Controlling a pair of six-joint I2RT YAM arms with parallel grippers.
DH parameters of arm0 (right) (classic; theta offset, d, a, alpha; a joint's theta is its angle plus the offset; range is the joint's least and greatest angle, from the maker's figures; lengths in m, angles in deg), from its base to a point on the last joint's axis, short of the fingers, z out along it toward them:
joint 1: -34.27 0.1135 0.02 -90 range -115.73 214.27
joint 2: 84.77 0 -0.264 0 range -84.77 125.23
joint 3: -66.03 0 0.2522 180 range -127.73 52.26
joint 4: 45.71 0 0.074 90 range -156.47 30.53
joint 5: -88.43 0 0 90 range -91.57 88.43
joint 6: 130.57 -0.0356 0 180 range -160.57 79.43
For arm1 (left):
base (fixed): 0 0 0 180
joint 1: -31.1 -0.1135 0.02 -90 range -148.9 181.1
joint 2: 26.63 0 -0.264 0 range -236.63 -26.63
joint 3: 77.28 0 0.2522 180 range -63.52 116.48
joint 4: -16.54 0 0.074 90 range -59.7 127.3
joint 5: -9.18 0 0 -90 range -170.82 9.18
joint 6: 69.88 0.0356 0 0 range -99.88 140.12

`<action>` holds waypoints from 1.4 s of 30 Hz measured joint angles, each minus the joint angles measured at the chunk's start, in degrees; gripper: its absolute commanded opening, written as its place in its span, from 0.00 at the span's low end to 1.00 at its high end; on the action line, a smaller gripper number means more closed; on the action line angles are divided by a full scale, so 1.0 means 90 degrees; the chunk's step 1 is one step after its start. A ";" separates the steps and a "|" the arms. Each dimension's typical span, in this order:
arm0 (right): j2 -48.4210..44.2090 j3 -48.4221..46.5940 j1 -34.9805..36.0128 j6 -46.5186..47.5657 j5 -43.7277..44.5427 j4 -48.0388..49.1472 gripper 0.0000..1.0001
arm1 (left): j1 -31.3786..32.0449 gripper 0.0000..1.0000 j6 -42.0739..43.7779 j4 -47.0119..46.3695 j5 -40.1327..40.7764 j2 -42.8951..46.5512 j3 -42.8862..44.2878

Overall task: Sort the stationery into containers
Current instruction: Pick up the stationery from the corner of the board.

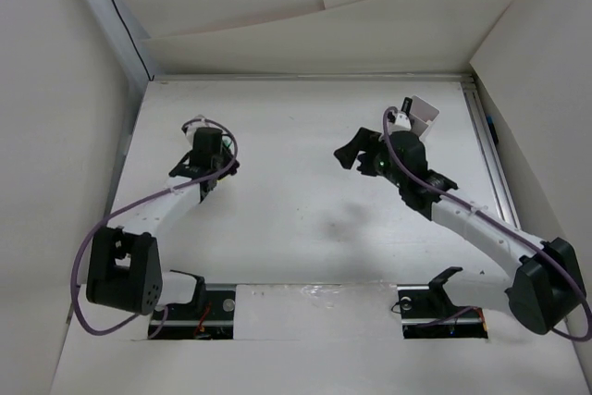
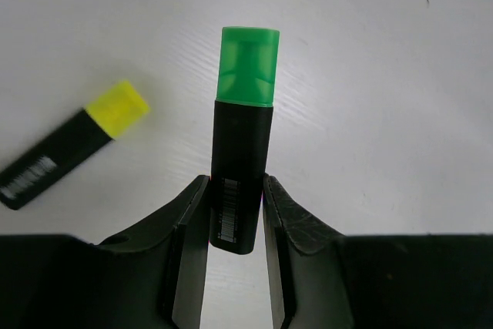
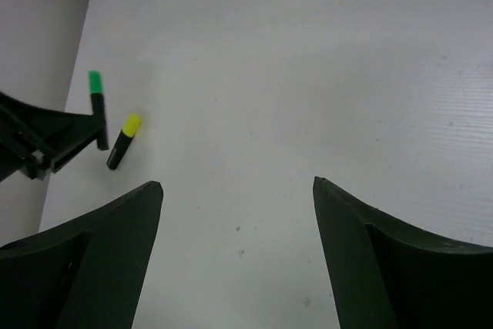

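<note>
Across the white worktop both arms reach forward. At its far right side, the white tray sits just behind the right wrist. The right claw hangs spread wide above bare surface. The left claw pinches the green-capped highlighter by its black body, cap pointing away. A yellow-capped highlighter lies near it.

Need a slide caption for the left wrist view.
Left gripper shut on a green-capped highlighter; a yellow-capped highlighter lies nearby on the white table.
</note>
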 measured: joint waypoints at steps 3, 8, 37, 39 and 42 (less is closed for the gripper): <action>0.0189 0.0000 -0.0097 0.0087 -0.0678 0.0138 0.87 | 0.0607 0.00 0.0049 -0.0308 -0.0304 -0.0002 -0.0313; 0.0432 -0.0010 -0.0214 0.0182 -0.1566 0.0160 0.90 | 0.1885 0.00 0.0153 -0.1207 -0.0721 -0.0151 -0.0403; 0.2446 -0.1282 -0.0036 -0.0034 -0.2441 0.0357 0.62 | 0.2769 0.00 0.1183 -0.3910 -0.2854 -0.0605 -0.1207; 0.2504 -0.1287 -0.0024 -0.0063 -0.2399 0.0359 0.59 | 0.2769 0.00 0.1200 -0.3988 -0.2902 -0.0624 -0.1207; 0.2574 -0.1287 -0.0017 -0.0097 -0.2327 0.0357 0.48 | 0.2769 0.00 0.1205 -0.4019 -0.2941 -0.0636 -0.1207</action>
